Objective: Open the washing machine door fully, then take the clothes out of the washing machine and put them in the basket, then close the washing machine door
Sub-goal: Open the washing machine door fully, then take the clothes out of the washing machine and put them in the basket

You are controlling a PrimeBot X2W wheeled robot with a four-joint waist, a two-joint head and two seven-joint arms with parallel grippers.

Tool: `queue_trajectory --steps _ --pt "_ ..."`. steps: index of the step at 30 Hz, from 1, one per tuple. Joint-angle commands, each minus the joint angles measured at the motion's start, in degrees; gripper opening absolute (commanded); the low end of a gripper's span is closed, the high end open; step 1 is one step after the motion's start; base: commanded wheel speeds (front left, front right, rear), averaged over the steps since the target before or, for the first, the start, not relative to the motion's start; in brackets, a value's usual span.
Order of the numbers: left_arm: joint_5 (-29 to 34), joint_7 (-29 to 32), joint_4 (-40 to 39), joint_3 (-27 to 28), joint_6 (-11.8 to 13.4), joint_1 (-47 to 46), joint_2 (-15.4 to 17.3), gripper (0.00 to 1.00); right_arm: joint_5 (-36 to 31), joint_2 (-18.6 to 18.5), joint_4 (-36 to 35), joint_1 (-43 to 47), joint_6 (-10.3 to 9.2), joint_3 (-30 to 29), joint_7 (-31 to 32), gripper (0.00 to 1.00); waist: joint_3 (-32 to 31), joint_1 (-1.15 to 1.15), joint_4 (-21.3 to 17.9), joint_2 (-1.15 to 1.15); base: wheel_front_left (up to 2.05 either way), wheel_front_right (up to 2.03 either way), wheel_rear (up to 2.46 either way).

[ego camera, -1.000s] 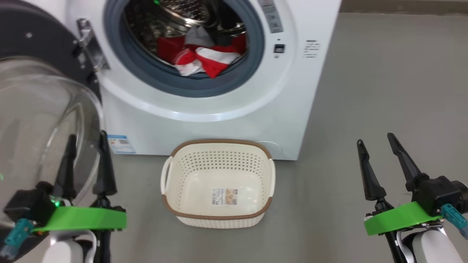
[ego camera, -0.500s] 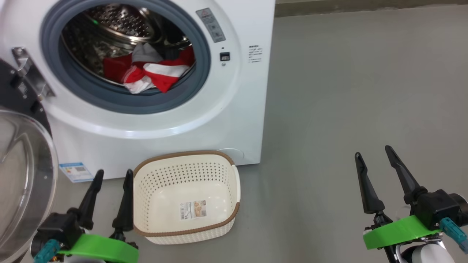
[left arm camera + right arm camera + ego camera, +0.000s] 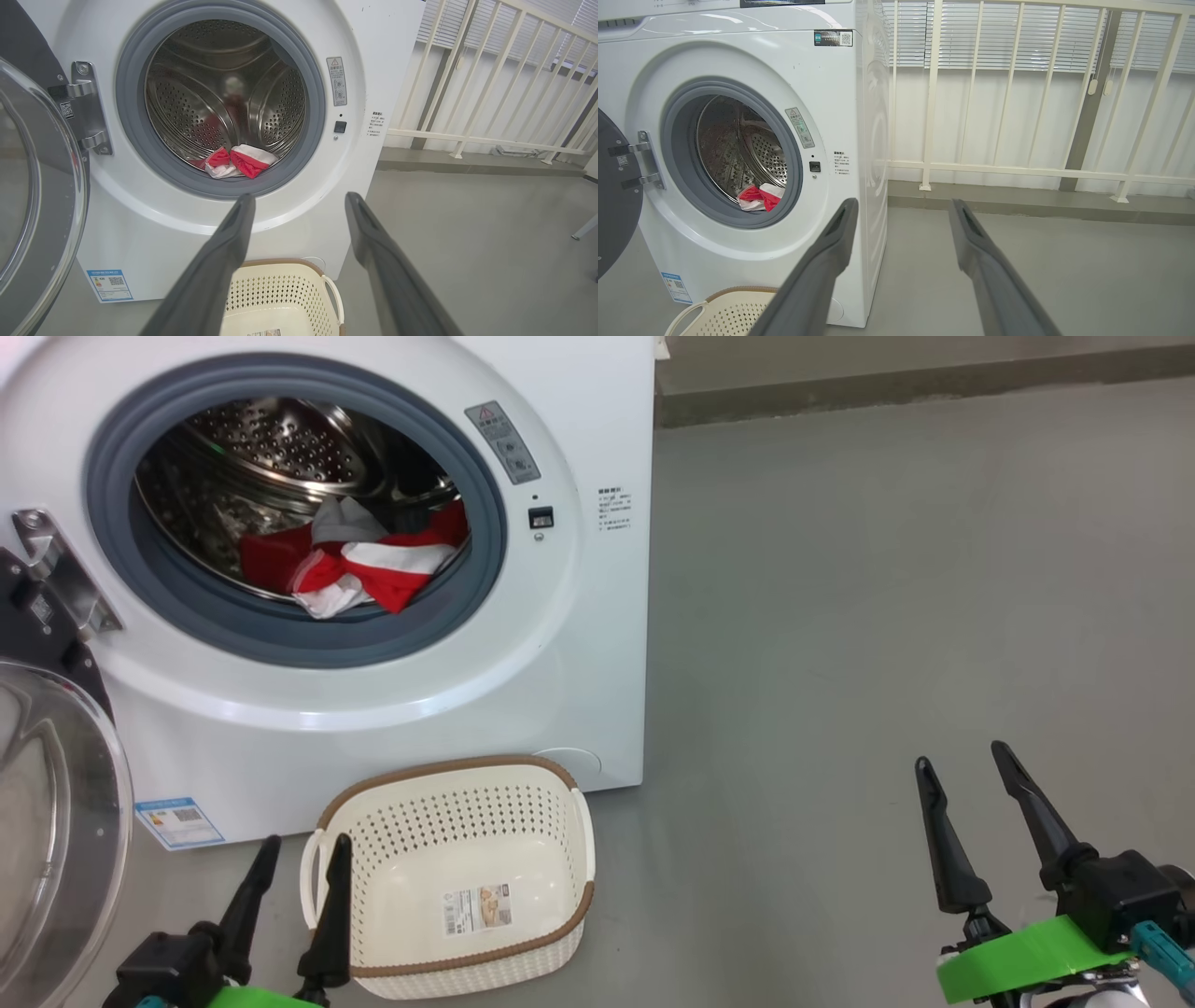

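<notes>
Laundry corner, looks like a home utility space or enclosed balcony. A front-load washing machine stands on a bare grey floor, with a plastic basket in front. A white railing and slatted blinds run alongside.

Door: washing machine door swung wide open at left.
Drum: red-and-white clothes heaped at the front lip, against the grey ring.
Basket: cream basket low, just before the washing machine.
Left gripper: fingers spread wide, nothing between them.
</notes>
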Motion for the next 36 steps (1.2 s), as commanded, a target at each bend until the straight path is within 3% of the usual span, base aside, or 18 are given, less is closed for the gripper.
queue_trajectory --steps 1,22,36 --pt "0.26 -0.67 -0.79 1.70 -0.30 -0.37 0.92 1.00 0.49 -0.41 -1.69 -0.11 0.37 0.81 -0.37 1.00 -0.70 0.00 0.13 0.00 0.00 0.00 0.00" --pt "2.42 -0.67 1.94 3.01 0.04 0.61 0.59 1.00 0.06 -0.35 -1.42 2.22 0.37 0.07 -0.37 1.00 -1.62 0.00 0.18 0.00 0.01 -0.03 0.02" --pt "3.72 -0.68 2.76 3.82 0.10 -0.20 -0.30 1.00 -0.07 -0.55 -1.46 2.01 0.37 0.46 -0.37 1.00 -1.38 0.00 0.50 0.00 0.99 -1.30 0.31"
